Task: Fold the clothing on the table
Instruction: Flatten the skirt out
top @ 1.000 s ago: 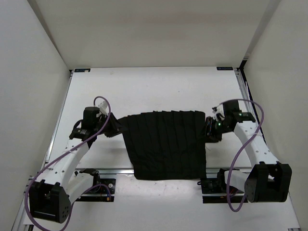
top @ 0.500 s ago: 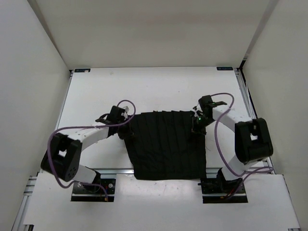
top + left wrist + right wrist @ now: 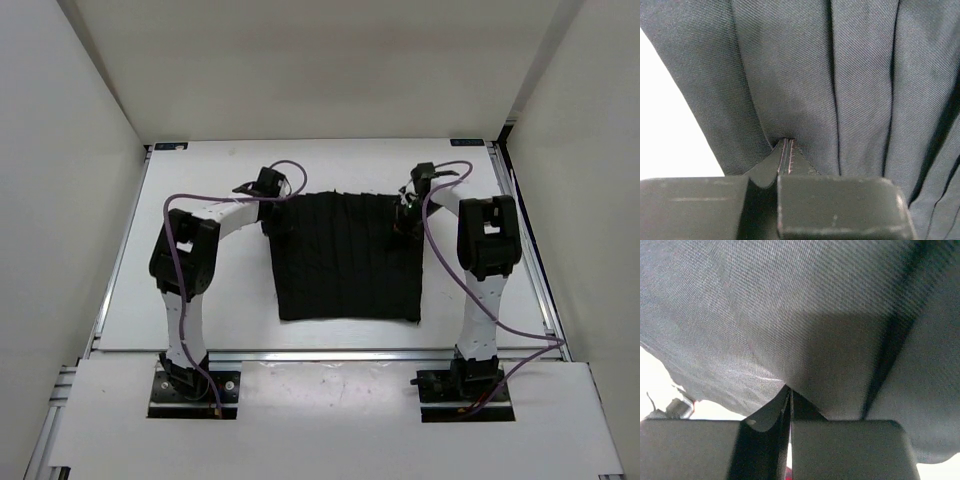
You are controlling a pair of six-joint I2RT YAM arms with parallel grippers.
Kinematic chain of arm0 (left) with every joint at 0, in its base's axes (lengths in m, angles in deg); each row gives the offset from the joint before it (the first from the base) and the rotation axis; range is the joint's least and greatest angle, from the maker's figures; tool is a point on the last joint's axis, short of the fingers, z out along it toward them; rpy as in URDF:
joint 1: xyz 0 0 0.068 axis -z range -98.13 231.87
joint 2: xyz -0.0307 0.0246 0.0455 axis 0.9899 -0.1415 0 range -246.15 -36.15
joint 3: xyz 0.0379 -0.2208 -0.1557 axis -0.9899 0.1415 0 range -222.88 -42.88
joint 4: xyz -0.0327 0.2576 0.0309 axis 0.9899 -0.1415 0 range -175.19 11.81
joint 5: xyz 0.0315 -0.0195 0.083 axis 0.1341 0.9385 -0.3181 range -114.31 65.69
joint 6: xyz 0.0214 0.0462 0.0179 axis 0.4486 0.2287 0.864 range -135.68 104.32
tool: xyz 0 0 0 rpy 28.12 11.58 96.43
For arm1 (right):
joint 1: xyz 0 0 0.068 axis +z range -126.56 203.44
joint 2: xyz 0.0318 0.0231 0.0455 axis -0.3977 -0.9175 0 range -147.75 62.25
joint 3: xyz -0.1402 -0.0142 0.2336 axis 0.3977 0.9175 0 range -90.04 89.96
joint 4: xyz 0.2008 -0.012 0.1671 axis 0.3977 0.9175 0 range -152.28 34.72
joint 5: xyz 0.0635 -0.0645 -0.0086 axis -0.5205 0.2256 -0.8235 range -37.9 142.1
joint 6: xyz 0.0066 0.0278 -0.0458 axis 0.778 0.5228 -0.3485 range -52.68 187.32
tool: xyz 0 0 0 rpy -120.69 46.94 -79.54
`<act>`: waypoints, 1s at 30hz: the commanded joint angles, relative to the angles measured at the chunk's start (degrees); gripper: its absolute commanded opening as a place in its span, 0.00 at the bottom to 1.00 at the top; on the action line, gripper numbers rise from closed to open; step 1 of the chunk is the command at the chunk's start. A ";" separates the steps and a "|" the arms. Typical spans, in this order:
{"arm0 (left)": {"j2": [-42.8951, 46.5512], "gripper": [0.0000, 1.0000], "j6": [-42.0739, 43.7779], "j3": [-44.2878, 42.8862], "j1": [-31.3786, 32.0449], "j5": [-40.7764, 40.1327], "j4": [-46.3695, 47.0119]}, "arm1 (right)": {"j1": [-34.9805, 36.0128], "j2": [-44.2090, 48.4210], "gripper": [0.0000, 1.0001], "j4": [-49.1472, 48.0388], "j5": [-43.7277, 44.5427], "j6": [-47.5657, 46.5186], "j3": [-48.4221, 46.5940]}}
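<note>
The clothing point(image 3: 347, 258), black and pleated, lies flat in the middle of the white table point(image 3: 210, 170). Its lower hem sits back from the near rail. My left gripper point(image 3: 276, 213) is shut on the clothing's far left corner. In the left wrist view the left gripper point(image 3: 786, 143) presses on a pleat of the clothing point(image 3: 795, 70). My right gripper point(image 3: 404, 215) is shut on the far right corner. In the right wrist view the right gripper point(image 3: 789, 391) presses on the clothing point(image 3: 790, 315) with closed jaws. Both arms reach far forward.
White walls enclose the table on three sides. A metal rail point(image 3: 320, 354) runs along the near edge, with both arm bases point(image 3: 190, 385) on its near side. Purple cables point(image 3: 440, 260) loop off each arm. Bare tabletop point(image 3: 670, 130) shows left of the cloth.
Both grippers have shut on the clothing's far corners. Both arms have stretched toward the back of the table, dragging the clothing away from the near rail.
</note>
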 commanded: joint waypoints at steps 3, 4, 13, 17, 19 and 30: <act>-3.27 0.00 2.69 -9.76 -3.38 0.85 -0.82 | -2.83 -2.09 0.00 -0.79 2.19 -3.12 -13.45; -2.74 0.00 3.30 -10.64 -3.56 0.49 -1.07 | -3.01 -0.26 0.00 -1.50 1.66 -3.04 -13.99; 12.10 0.97 0.18 -1.46 2.15 14.02 4.51 | 4.10 22.51 0.37 -15.95 1.54 1.06 -1.21; 12.21 0.99 -21.69 8.94 5.66 17.20 17.62 | 13.32 30.78 0.14 -37.77 15.78 9.43 14.36; 12.64 0.99 -22.79 9.92 6.90 13.08 17.30 | 17.72 31.58 0.00 -41.66 26.40 10.05 15.88; 13.26 0.99 -28.70 8.09 9.26 0.69 10.81 | 36.36 26.49 0.00 -40.71 42.51 5.92 11.86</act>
